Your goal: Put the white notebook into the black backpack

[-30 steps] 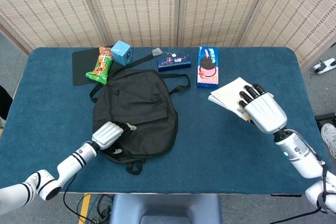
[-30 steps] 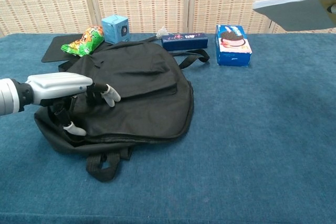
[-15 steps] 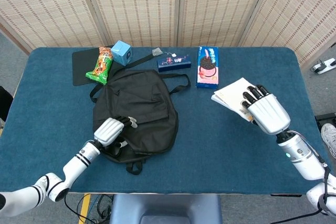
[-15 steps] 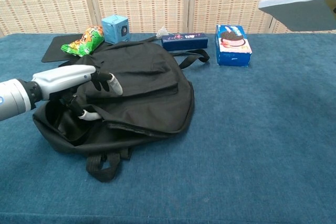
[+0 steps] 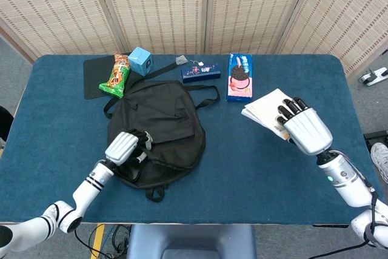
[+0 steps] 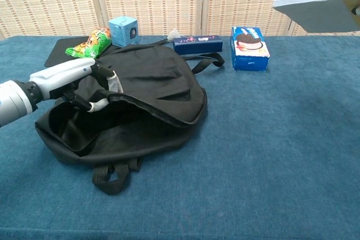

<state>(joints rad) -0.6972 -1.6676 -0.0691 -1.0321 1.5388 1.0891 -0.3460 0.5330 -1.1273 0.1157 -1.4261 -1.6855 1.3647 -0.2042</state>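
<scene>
- Woven screens stand behind the blue table (image 5: pixel 60 125), and everything I need sits on that cloth.
- Biggest thing on it is the black backpack (image 5: pixel 163 119), lying flat toward my left side. Its upper flap now stands well higher than half a second ago, so a dark mouth gapes along the near-left edge in the chest view. That opening is what the notebook needs, so the bag looks about ready to receive.
- Inside the backpack I see only dark lining; whether anything lies deeper, I cannot tell.
- My right hand (image 5: pixel 306 128) holds the white notebook (image 5: pixel 267 108) up off the table, fingers wrapped over its near edge, well apart from the bag. It has barely moved in the last second, so the carry across is still to come.
- My left hand (image 5: pixel 124 147) grips the flap's edge, fingers curled under the fabric, propping it up.
- Along the far edge sit a cookie box (image 5: pixel 239 77), a dark blue box (image 5: pixel 201 72), a green snack bag (image 5: pixel 118 76) on a black mat (image 5: pixel 94 80), and a small light-blue box (image 5: pixel 140 60), all outside the bag.
</scene>
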